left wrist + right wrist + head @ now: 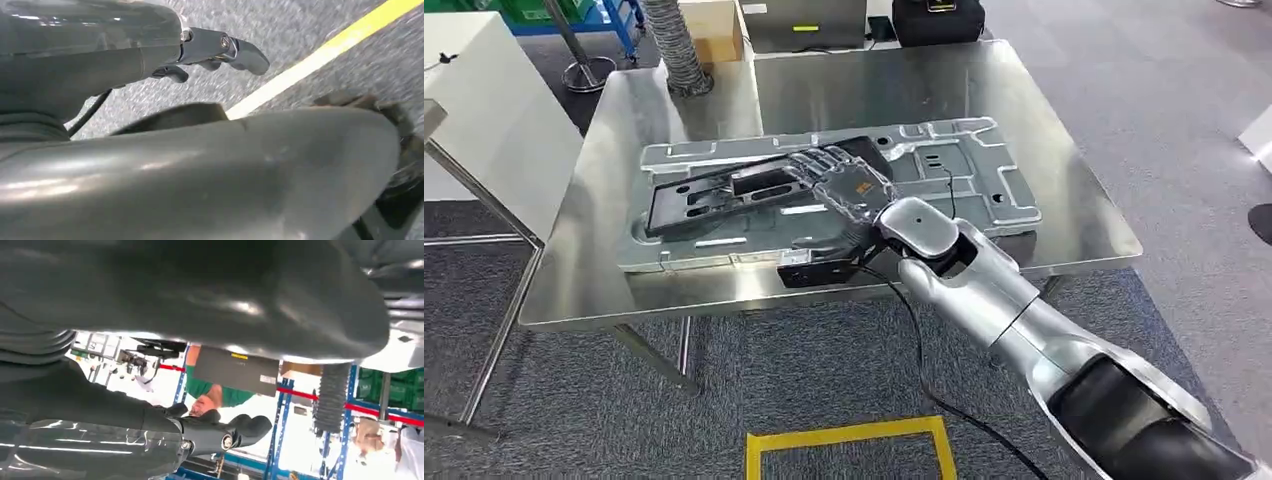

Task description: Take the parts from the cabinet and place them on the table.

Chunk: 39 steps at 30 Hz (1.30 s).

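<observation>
Steel table (1074, 215) carries a large silver stamped panel (984, 165) with a black part (714, 195) lying on it; the right hand (839, 185) hovers above that part, fingers spread. Left hand (220, 50) hangs over carpet, fingers loosely apart, holding nothing

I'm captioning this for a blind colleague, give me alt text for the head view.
The robot's right hand hovers over a black part lying on a large silver stamped panel atop a steel table. Below, grey carpet shows yellow floor tape.
</observation>
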Available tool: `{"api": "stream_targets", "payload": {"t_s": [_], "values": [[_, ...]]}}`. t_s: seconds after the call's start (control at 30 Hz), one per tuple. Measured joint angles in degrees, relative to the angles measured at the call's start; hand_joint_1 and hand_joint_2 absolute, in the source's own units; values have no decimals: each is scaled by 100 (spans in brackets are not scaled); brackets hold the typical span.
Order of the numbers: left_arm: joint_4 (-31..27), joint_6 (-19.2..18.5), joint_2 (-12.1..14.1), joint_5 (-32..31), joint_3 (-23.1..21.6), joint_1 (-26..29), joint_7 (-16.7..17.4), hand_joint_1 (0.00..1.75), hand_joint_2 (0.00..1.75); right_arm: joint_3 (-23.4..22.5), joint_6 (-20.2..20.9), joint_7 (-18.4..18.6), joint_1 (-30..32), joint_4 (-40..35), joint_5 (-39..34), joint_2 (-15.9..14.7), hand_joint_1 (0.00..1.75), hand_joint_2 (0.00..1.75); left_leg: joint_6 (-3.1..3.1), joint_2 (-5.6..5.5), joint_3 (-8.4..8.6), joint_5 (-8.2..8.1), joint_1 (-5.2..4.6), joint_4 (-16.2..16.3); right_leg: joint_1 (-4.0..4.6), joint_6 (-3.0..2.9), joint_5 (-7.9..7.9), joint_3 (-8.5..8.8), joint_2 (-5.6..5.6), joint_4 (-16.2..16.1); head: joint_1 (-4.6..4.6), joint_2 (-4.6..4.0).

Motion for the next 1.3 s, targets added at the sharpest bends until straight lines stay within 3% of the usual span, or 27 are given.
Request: {"api": "stream_targets", "payload": {"t_s": [0.07, 0.13, 0.17, 0.2, 0.23, 0.33, 0.37, 0.4, 0.47, 0.5, 0.53, 0.57, 0.63, 0.67, 0.7, 0.73, 0.83, 0.87, 0.9, 0.97, 1.0, 1.07, 1.13, 1.17, 1.2, 1.23, 1.3], "values": [[0, -2, 0, 9, 0, 1, -7, 0, 0, 9, 2, 2, 5, 20, 2, 0, 0, 0, -4, 0, 187, 350, 1, 138, 0, 21, 150, -199, -2, 11, 0, 0], [0, -2, 9, 11, 0, -6, -9, 0, 0, 9, 0, 2, 2, 26, 2, 0, 0, 0, 32, -1, 766, 685, 0, -499, 0, 55, 292, -378, 0, 27, 0, 0], [0, -2, 11, 11, 0, -20, -15, 0, 0, 6, -2, 2, -8, 24, 2, 2, 0, 0, 67, -8, 1210, 556, 0, -1033, 0, 80, 354, -420, 2, 49, 0, 0], [0, -9, 11, 9, 0, -30, -22, 0, 0, -13, -9, 2, -26, 26, 11, 0, 0, 0, 96, -10, 1657, 274, -36, -1687, 37, 120, 396, -455, 13, 68, 0, 0], [0, -13, 11, 7, 0, -38, -22, 0, 0, -26, -15, 6, -39, 31, 20, 2, 0, 0, 131, -21, 1670, 222, -42, -1753, 25, 154, 468, -448, -2, 45, 0, 0], [0, -24, 9, 7, 0, -6, -22, 0, 0, -31, -29, 20, -54, 68, 35, -7, 0, 0, 246, -15, 1492, 415, -31, -1776, 34, 270, 685, -489, 1, -63, 2, 0], [0, -33, 11, 7, 0, -10, -22, 0, 0, -37, -55, 37, -49, 105, 54, -33, 0, 0, 303, 31, 1442, 516, -17, -1783, -8, 280, 457, -576, 30, 33, 2, 0], [0, -33, 13, 7, 0, -15, -24, 0, 0, -44, -88, 48, -47, 123, 79, -39, 0, 0, 374, 35, 1323, 605, -20, -1782, -15, 286, 34, -685, 31, 330, 2, 0], [0, -37, 13, 7, 0, -8, -26, 0, 0, -83, -153, 70, -30, 151, 109, -68, 0, 0, 381, 39, 1124, 768, -38, -1777, -18, 323, -660, -872, 32, 1190, 0, 0], [0, -39, 13, 13, 0, -4, -31, 0, 0, -99, -180, 74, -10, 177, 114, -88, 0, 0, 381, 41, 1016, 847, -49, -1768, -17, 337, -796, -935, 32, 1633, 0, 0], [0, -44, 13, 24, 0, -1, -37, 0, 0, -129, -201, 79, 21, 207, 105, -129, 0, 0, 382, 41, 909, 921, -56, -1756, -16, 338, -719, -923, 32, 1903, 2, 0], [0, -46, 13, 33, 0, 3, -48, 0, 0, -170, -210, 76, 52, 245, 75, -190, 0, 0, 380, 40, 791, 995, -67, -1737, -13, 327, -497, -795, 32, 1911, 2, 0], [0, -46, 13, 59, 0, 16, -90, 0, 0, -266, -249, 63, 66, 321, 7, -323, 0, 0, 369, 27, 598, 1115, -83, -1691, 3, 265, -174, -250, 34, 1316, 2, 0], [0, -46, 11, 87, 0, 20, -103, 0, 0, -338, -295, 55, 63, 350, -50, -404, 0, 0, 358, 23, 536, 1169, -90, -1663, 25, 210, -232, 150, 35, 809, 0, 0], [0, -46, 9, 101, 2, 31, -114, 0, 0, -418, -347, 52, 63, 371, -106, -490, 0, 0, 333, 12, 488, 1207, -120, -1642, 67, 160, -556, 567, 17, 223, 2, 0], [0, -52, 9, 109, 2, 44, -129, 0, 0, -504, -419, 39, 73, 387, -166, -531, 0, 0, 308, 13, 481, 1254, -110, -1647, 59, 197, -641, 704, -6, -44, 0, 0], [0, -59, 15, 153, 9, 80, -160, 0, 0, -858, -719, 9, 234, 514, -391, -915, 0, 0, 230, -1, 474, 1446, -100, -1725, 66, 131, -470, 612, -27, -98, 2, 0], [0, -68, 26, 170, 11, 97, -166, 0, 0, -1011, -817, -17, 361, 551, -457, -1039, 0, 0, 206, -14, 443, 1306, -81, -1658, 32, 105, -384, 598, -79, -135, 0, 0], [0, -68, 28, 190, 13, 129, -173, 0, 0, -1218, -898, -59, 513, 592, -515, -1182, 0, 0, 170, -8, 358, 934, -80, -1456, 28, 61, -305, 510, -86, -145, 0, 0], [0, -70, 44, 216, 13, 182, -173, 0, 0, -1631, -1120, -111, 850, 627, -683, -1409, 0, 0, 126, -6, 151, 208, -39, -662, 23, 61, -151, 313, -96, -141, 0, 0], [0, -70, 44, 221, 13, 195, -173, 0, 0, -1865, -1258, -161, 1092, 625, -793, -1536, 0, 0, 104, -3, 82, 14, -24, -232, 22, 77, -76, 216, -98, -133, 0, 0], [0, -83, 48, 221, 13, 219, -166, 0, 0, -2467, -1482, -296, 1750, 592, -1080, -1753, 0, 0, 73, -1, 152, 187, 4, 198, 21, 116, 40, 58, -151, -125, 0, 0], [0, -83, 61, 223, 13, 251, -166, 0, 0, -3265, -1537, -448, 2529, 518, -1325, -1875, 0, 0, 59, -2, 666, 670, 15, -253, -3, 175, 157, -150, -186, -66, 0, 0], [0, -83, 66, 223, 13, 251, -168, 0, 0, -3603, -1530, -461, 2811, 474, -1401, -1906, 0, 0, 63, -17, 1054, 656, 17, -744, -15, 212, 206, -241, -183, -21, 0, 0], [0, -83, 66, 223, 13, 243, -171, 0, 0, -3919, -1534, -498, 3043, 427, -1449, -1930, 0, 0, 75, -57, 1454, 355, 16, -1309, -8, 248, 245, -303, -176, 20, 0, 0], [0, -83, 70, 223, 13, 247, -177, 0, 0, -4219, -1539, -557, 3243, 409, -1506, -1941, 0, 0, 122, -76, 1701, 181, -22, -1748, -12, 285, 283, -330, -166, 46, 0, 0], [0, -85, 66, 184, 13, 254, -171, 0, 0, -4809, -1572, -692, 3652, 502, -1693, -1897, 0, 0, 211, -68, 1617, 210, -45, -1720, -15, 355, 419, -312, -165, -19, -2, 0]]}}
